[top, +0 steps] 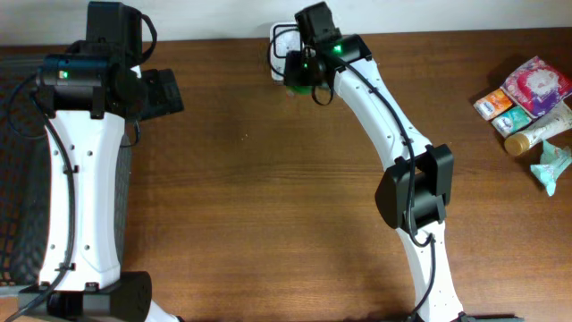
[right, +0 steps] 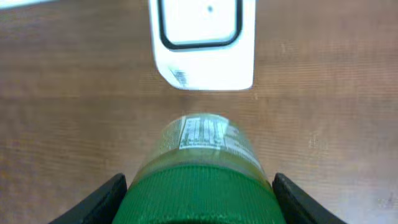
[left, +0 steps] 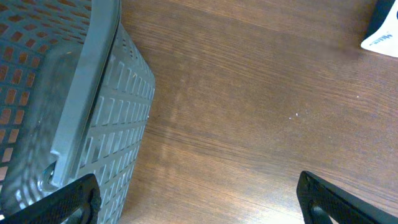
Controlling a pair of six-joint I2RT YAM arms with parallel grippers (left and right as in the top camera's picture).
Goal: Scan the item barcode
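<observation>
The item is a clear jar with a green ribbed lid (right: pixel 199 186) and a printed label (right: pixel 200 134). It lies lengthwise between my right gripper's (right: pixel 199 183) black fingers (right: pixel 109 196), which press against both sides of the lid. Its far end points at the white barcode scanner (right: pixel 202 43), a short gap away. In the overhead view the jar (top: pixel 300 83) shows green under the right gripper (top: pixel 304 73), beside the scanner (top: pixel 280 46) at the table's back edge. My left gripper (left: pixel 199 196) hangs wide open over bare wood, holding nothing.
A grey slotted basket (left: pixel 74 112) stands close to the left gripper's left finger, along the table's left side (top: pixel 18 188). Several packets (top: pixel 527 89) and a tube (top: pixel 539 132) lie at the far right. A white corner (left: pixel 380 40) shows at the left wrist view's top right.
</observation>
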